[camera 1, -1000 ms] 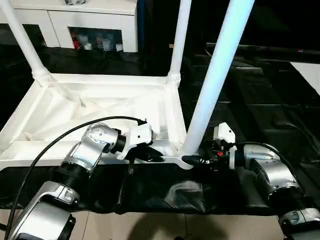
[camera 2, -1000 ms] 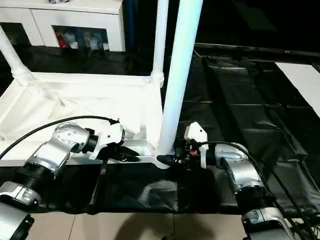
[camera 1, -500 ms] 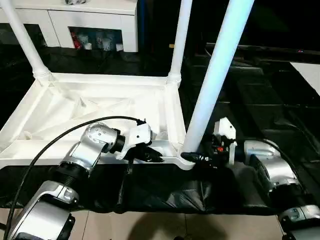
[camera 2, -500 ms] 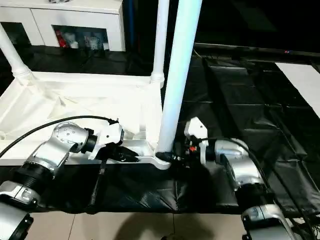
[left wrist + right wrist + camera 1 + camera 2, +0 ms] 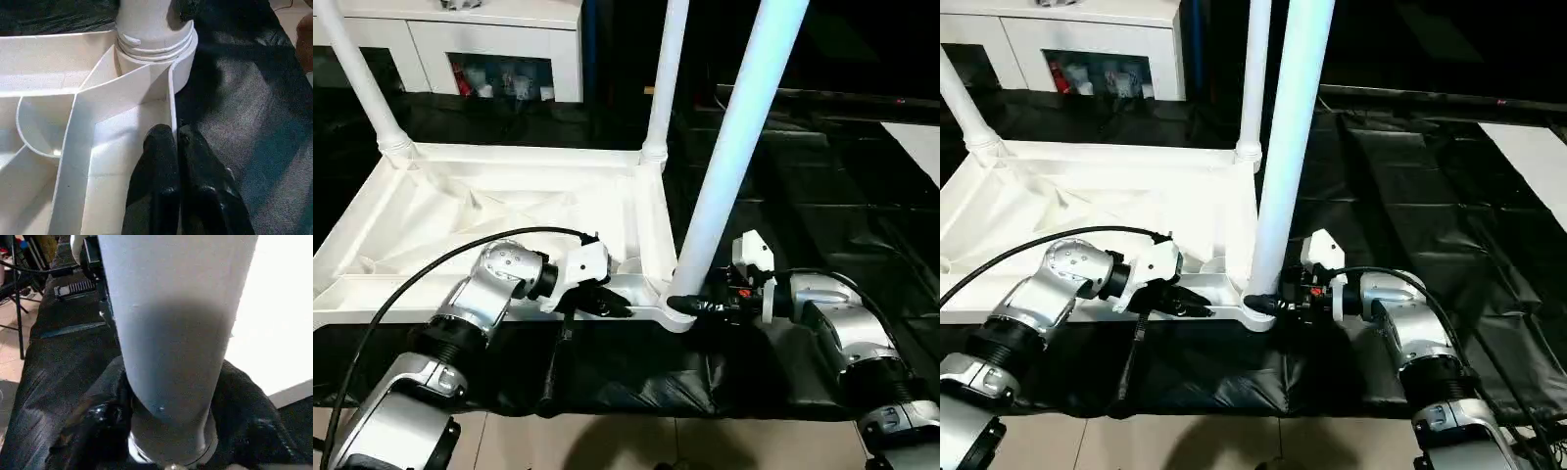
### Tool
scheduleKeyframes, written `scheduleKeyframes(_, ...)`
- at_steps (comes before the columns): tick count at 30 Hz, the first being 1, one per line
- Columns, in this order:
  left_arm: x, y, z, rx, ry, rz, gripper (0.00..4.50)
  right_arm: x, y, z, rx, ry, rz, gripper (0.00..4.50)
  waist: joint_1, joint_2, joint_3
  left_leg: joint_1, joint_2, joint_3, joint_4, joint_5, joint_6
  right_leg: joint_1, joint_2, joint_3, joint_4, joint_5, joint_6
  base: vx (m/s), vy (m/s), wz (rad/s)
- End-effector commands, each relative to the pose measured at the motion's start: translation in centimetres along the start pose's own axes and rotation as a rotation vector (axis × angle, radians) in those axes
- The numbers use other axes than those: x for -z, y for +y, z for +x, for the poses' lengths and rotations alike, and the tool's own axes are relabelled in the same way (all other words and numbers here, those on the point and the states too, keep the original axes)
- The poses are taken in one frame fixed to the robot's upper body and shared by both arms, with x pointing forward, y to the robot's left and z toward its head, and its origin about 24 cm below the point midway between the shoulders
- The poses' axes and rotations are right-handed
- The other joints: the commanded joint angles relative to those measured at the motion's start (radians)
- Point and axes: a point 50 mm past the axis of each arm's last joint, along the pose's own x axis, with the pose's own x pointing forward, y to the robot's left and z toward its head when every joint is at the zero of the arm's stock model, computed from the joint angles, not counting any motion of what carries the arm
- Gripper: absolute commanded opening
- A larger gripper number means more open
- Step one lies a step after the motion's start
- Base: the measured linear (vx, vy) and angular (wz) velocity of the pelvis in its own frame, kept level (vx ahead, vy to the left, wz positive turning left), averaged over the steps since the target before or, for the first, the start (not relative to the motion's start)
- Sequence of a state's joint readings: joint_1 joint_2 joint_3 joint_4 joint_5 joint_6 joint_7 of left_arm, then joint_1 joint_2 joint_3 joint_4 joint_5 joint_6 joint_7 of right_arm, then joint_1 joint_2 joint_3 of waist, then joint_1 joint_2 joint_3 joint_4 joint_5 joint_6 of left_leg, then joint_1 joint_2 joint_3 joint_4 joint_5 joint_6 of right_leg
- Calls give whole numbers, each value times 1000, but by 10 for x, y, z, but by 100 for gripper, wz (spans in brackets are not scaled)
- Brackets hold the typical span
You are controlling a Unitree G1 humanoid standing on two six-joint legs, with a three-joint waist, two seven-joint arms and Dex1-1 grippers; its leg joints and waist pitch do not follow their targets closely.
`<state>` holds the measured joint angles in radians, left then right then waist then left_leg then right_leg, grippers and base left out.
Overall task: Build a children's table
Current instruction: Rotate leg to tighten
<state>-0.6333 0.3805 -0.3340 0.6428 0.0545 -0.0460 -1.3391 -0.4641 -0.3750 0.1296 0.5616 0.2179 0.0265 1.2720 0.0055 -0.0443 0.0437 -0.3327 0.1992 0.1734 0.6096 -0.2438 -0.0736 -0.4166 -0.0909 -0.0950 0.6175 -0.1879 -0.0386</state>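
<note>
The upturned children's table (image 5: 509, 211), smooth white plastic with a ribbed underside, lies on black sheeting (image 5: 822, 215) with three tapered legs standing. The near leg (image 5: 729, 166) sits in its round corner socket (image 5: 1258, 315), apparently being seated (a fourth remains to fit). The right gripper (image 5: 1273, 304) brackets its base, fingers either side. The left gripper (image 5: 173, 147) pinches the rim wall, steadying the top. Next, likely a firm twist home.

All three upright legs (image 5: 734, 147) run off the top edge. We can't see the tabletop's (image 5: 460, 211) left corner; forearms cover its near edge.
</note>
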Motion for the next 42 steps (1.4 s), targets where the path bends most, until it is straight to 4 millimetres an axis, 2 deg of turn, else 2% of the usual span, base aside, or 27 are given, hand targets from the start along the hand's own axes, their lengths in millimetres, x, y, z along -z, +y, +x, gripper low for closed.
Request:
scheduleKeyframes(1, 9, -7, 5, 75, 58, -16, 0, -4, -2, -4, 12, -7, 2, 201, 4, 0, -64, -13, 36, -2, -64, 8, 129, 74, -59, 59, -53, -48, -283, 0, 0, 0)
scheduleKeyframes(5, 8, -6, 6, 66, 55, -23, 0, -2, -1, -3, 16, -12, 17, 197, 4, 0, -64, -14, 36, -2, -64, 15, 130, 74, -59, 59, -51, -34, -285, 0, 0, 0)
scheduleKeyframes(7, 7, -2, 10, 6, 55, -54, 0, 5, 1, 0, 47, -13, 60, 196, 4, 0, -63, -14, 36, -2, -64, 12, 129, 74, -59, 59, -52, -36, -285, 0, 0, 0)
scheduleKeyframes(9, 5, 4, 15, -57, 45, -81, 0, 12, 3, 3, 80, -5, 93, 196, 5, -2, -59, -12, 34, 0, -66, -22, 115, 72, -59, 60, -62, -85, -276, 0, 0, 0)
scheduleKeyframes(10, 1, 7, 21, -105, 32, -99, 0, 18, 4, 7, 123, 1, 112, 196, 7, 0, -54, -5, 35, 1, -70, -67, 99, 66, -58, 59, -73, -148, -265, 0, 0, 0)
scheduleKeyframes(11, -1, 9, 25, -129, 24, -112, 0, 22, 4, 10, 160, 6, 124, 196, 7, 0, -54, -5, 35, 1, -70, -67, 99, 66, -58, 59, -73, -148, -265, 0, 0, 0)
scheduleKeyframes(12, -5, 11, 33, -165, 13, -131, 0, 28, 4, 15, 213, 17, 145, 196, 9, -5, -49, 6, 36, 4, -74, -132, 62, 58, -58, 59, -87, -249, -240, 0, 0, 0)
scheduleKeyframes(13, -8, 13, 39, -186, 5, -146, 0, 33, 5, 20, 256, 28, 160, 195, 8, -2, -43, 7, 32, 4, -76, -170, 43, 56, -56, 55, -98, -342, -209, 0, 0, 0)
scheduleKeyframes(14, -12, 13, 47, -201, -6, -161, 0, 37, 5, 25, 304, 36, 170, 195, 7, -1, -41, 6, 32, 1, -78, -184, 33, 57, -58, 54, -101, -388, -189, 0, 0, 0)
scheduleKeyframes(16, -20, 12, 62, -221, -28, -185, 0, 43, 7, 38, 384, 39, 195, 194, -3, 0, -40, 1, 31, -10, -86, -225, 13, 63, -61, 48, -112, -490, -126, 0, 0, 0)
scheduleKeyframes(18, -23, 11, 67, -223, -33, -188, 0, 43, 7, 44, 407, 33, 206, 194, -8, -1, -42, 3, 30, -13, -88, -244, 14, 59, -60, 47, -119, -507, -108, 0, 0, 0)
scheduleKeyframes(19, -27, 11, 72, -228, -37, -188, 0, 42, 7, 51, 433, 28, 221, 193, -10, 0, -42, 4, 31, -13, -88, -250, 15, 57, -59, 47, -120, -506, -107, 0, 0, 0)
scheduleKeyframes(20, -30, 11, 77, -236, -37, -190, 0, 41, 7, 58, 458, 25, 228, 193, -12, 6, -42, 7, 30, -14, -89, -264, 18, 55, -59, 47, -122, -500, -110, 0, 0, 0)
scheduleKeyframes(22, -33, 12, 85, -260, -11, -178, 0, 32, 4, 79, 545, -5, 249, 193, -25, 5, -42, 6, 28, -16, -93, -286, 8, 52, -55, 43, -125, -508, -105, 0, 0, 0)
scheduleKeyframes(24, -34, 13, 86, -265, -6, -176, 0, 30, 4, 83, 547, -16, 248, 193, -32, 3, -43, 2, 25, -21, -93, -305, 10, 59, -58, 38, -131, -546, -84, 0, 0, 0)
scheduleKeyframes(25, -34, 13, 86, -270, 3, -168, 0, 25, 4, 86, 550, -48, 243, 249, -30, 4, -42, 4, 26, -20, -93, -310, 19, 55, -60, 39, -136, -556, -77, 0, 0, 0)
scheduleKeyframes(27, -33, 15, 84, -276, 7, -167, 0, 20, 3, 86, 559, -73, 223, 263, -33, 5, -42, 4, 26, -21, -94, -322, 23, 53, -61, 38, -139, -566, -75, 0, 0, 0)
scheduleKeyframes(28, -32, 15, 82, -279, 7, -166, 0, 19, 2, 85, 556, -89, 221, 265, -31, 8, -43, 3, 28, -23, -96, -325, 24, 55, -60, 37, -137, -555, -77, 0, 0, 0)
scheduleKeyframes(29, -29, 16, 77, -278, 7, -162, 0, 18, 0, 78, 543, -105, 212, 275, -32, 7, -43, 3, 29, -22, -97, -328, 26, 53, -60, 37, -138, -548, -79, 0, 0, 0)
scheduleKeyframes(30, -28, 15, 74, -271, 5, -154, 0, 18, 0, 73, 522, -105, 196, 304, -30, 7, -47, 1, 30, -21, -99, -308, 35, 58, -61, 39, -134, -501, -94, 0, 0, 0)
scheduleKeyframes(31, -26, 15, 72, -261, 0, -148, 0, 18, 0, 67, 505, -101, 174, 304, -30, 5, -49, -1, 32, -20, -100, -292, 38, 61, -61, 41, -132, -473, -102, 0, 0, 0)
scheduleKeyframes(33, -25, 13, 66, -225, -24, -132, 0, 19, -3, 55, 484, -87, 133, 313, -26, 5, -54, -7, 36, -15, -98, -223, 57, 67, -63, 48, -115, -330, -158, 0, 0, 0)
scheduleKeyframes(37, -23, 8, 57, -147, -59, -100, 0, 17, -5, 38, 409, -65, 76, 313, -21, 7, -62, -5, 39, -8, -90, -142, 86, 72, -63, 51, -96, -185, -230, 47, -8, 3)
scheduleKeyframes(38, -21, 6, 49, -104, -59, -75, 0, 15, -4, 27, 331, -51, 44, 313, -21, 5, -69, -9, 37, -6, -83, -82, 106, 76, -61, 53, -81, -92, -257, 69, -18, 3)
scheduleKeyframes(39, -20, 6, 47, -89, -54, -64, 0, 14, -4, 24, 303, -48, 36, 313, -18, 5, -75, -11, 34, -3, -73, -6, 148, 76, -59, 55, -64, 32, -289, 71, -25, 5)
scheduleKeyframes(40, -20, 6, 47, -89, -54, -64, 0, 14, -4, 24, 303, -48, 36, 313, -16, 3, -78, -12, 30, 0, -67, 31, 174, 75, -58, 57, -56, 96, -304, 71, -25, 5)
scheduleKeyframes(42, -18, 5, 43, -71, -44, -53, 0, 12, -3, 19, 265, -44, 27, 313, -8, 2, -74, -13, 29, 3, -61, 81, 232, 71, -60, 58, -48, 164, -331, 32, -17, 4)
